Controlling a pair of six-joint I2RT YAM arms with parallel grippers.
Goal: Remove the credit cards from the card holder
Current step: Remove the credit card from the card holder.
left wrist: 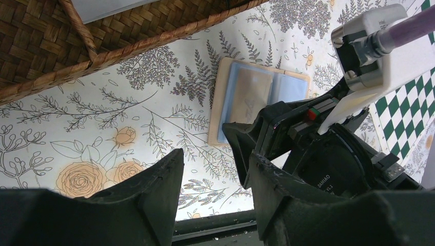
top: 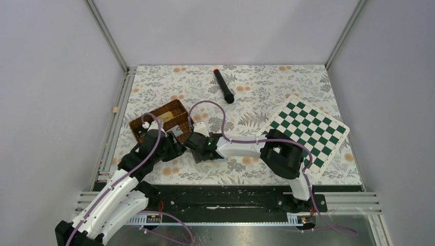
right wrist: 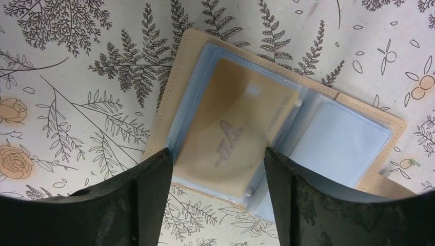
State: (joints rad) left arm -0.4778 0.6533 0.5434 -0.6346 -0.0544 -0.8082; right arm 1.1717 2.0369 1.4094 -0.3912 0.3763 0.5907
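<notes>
Floral cloth (top: 267, 97) covers the table you're working on, with grey walls around it. From overhead you barely see the card holder (right wrist: 308, 118), because the right gripper (right wrist: 216, 154) covers it. That gripper's wrist camera shows the holder lying open and flat. Its long axis slants from upper left to lower right, and a finger cuts off its lower right corner. A yellow-gold card (right wrist: 231, 118) sits in the left side, its lettering blurred by plastic. The right pocket (right wrist: 349, 143) looks pale blue, and you can't tell card from sleeve there. Your right arm reaches left across the table, jaws spread astride the gold card; contact is unclear. The left gripper (left wrist: 215, 169) hangs half-open, holding nothing, near the basket (left wrist: 46, 46) and the holder.
</notes>
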